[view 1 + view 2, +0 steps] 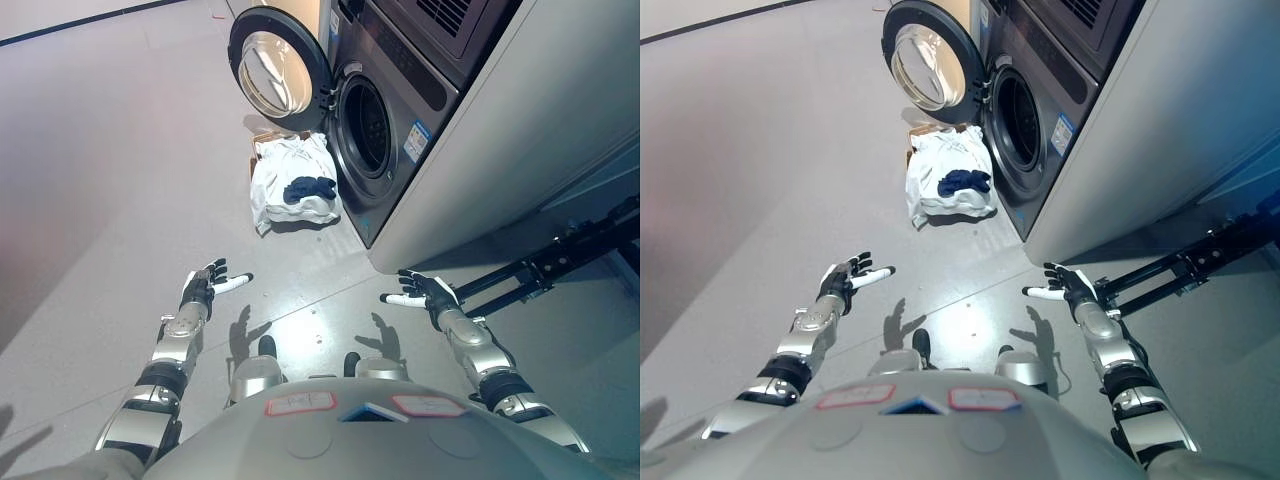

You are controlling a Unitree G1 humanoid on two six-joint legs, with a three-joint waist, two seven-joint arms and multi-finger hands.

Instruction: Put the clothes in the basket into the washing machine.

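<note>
A dark grey washing machine [395, 120] stands at the upper right with its round door [275, 72] swung open to the left and the drum opening [367, 128] showing. On the floor in front of it lies a basket [262, 141] covered by white clothes [290, 185] with a dark blue garment [310, 188] on top. My left hand [205, 285] and right hand [428, 292] are both open and empty, held out low over the floor, well short of the clothes.
A large grey cabinet wall [520, 130] runs beside the machine on the right. A black metal frame [545, 265] lies on the floor near my right hand. Grey floor [110, 170] spreads to the left.
</note>
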